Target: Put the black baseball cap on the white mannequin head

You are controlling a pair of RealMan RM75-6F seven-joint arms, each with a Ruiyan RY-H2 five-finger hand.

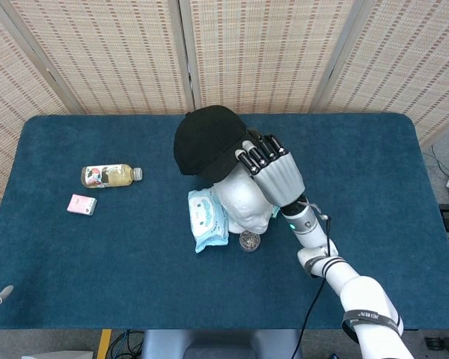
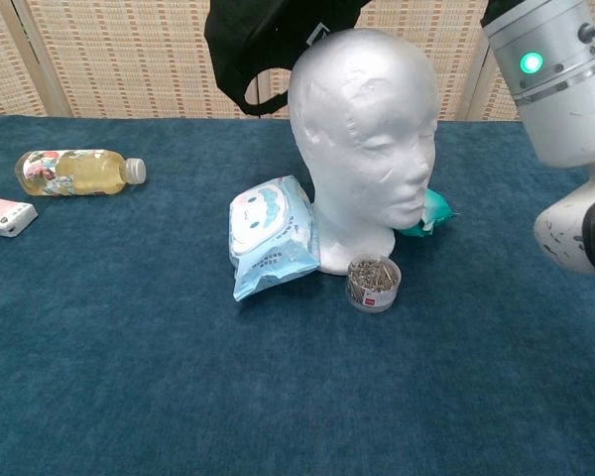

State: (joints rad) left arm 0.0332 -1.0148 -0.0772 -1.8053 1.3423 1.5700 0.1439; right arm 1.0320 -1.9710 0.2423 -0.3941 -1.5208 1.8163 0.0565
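The right hand (image 1: 273,173) grips the black cap (image 1: 208,142) by its edge, fingers (image 1: 256,155) curled over the fabric, and holds it just above the white mannequin head (image 2: 365,139), offset toward ten o'clock. That likely lets the open underside drop over the crown. The cap is soft and rounded, its hollow tilted down, hanging clear of the blue surface (image 1: 120,262). The left hand is barely visible at the frame edge; its state cannot be told.

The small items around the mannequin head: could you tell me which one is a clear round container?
The pin container, in front of the white mannequin head; the wet wipes pack and teal packet are soft pouches.
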